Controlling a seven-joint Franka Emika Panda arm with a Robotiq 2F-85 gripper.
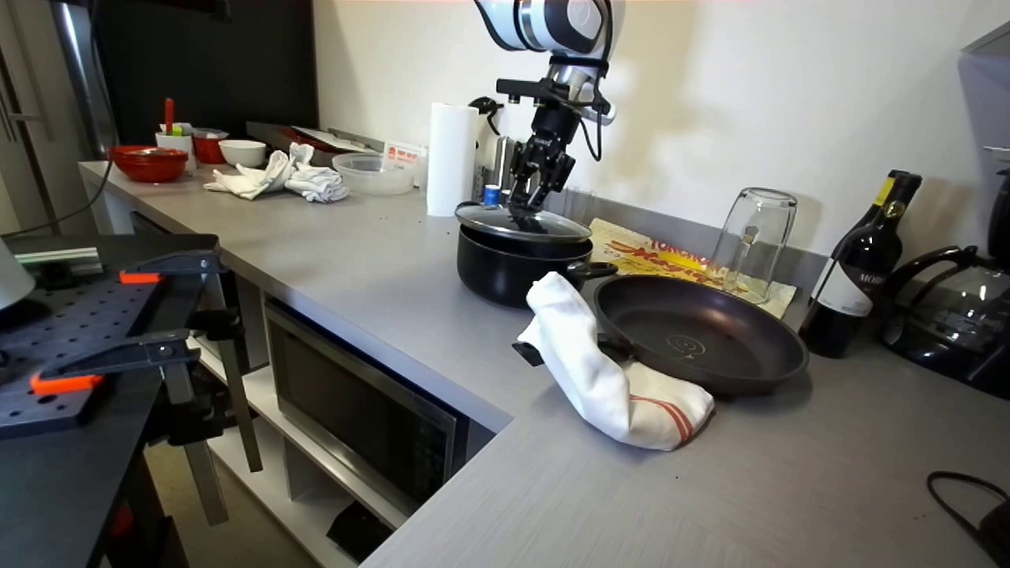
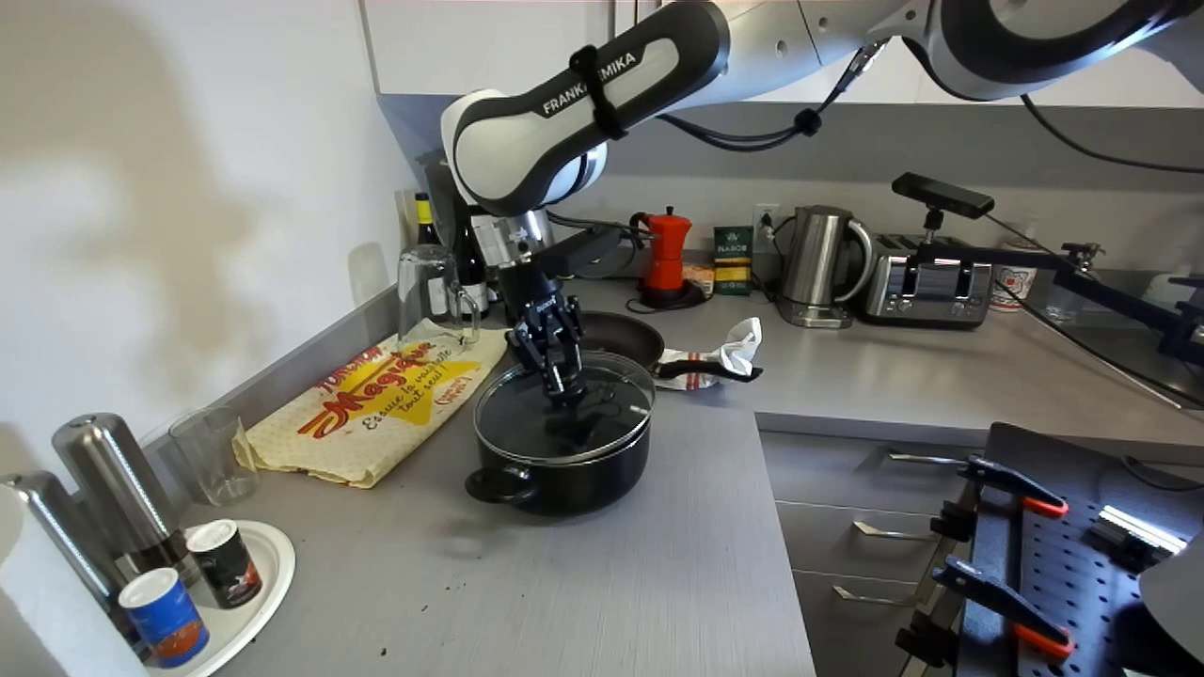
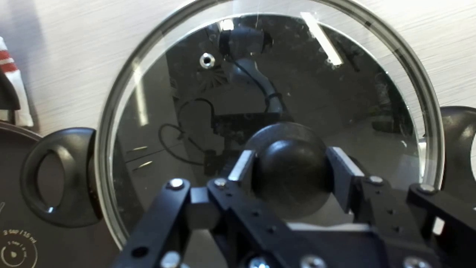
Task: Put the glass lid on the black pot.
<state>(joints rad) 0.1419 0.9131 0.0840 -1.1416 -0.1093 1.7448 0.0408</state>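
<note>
Fingers: pinched around the dark knob of the glass lid, one on either side.
Gripper: pointing down at the middle of the lid in both exterior views.
Lid: over the black pot; in an exterior view a dark gap shows between its near edge and the pot's rim. Whether any edge touches, I cannot tell.
Pot: upright on the grey counter.
Frying pan: just beside the pot.
Cloth: white with red stripes, next to the pan's handle.
Yellow package: near the pot, an upturned glass mug standing on it.
</note>
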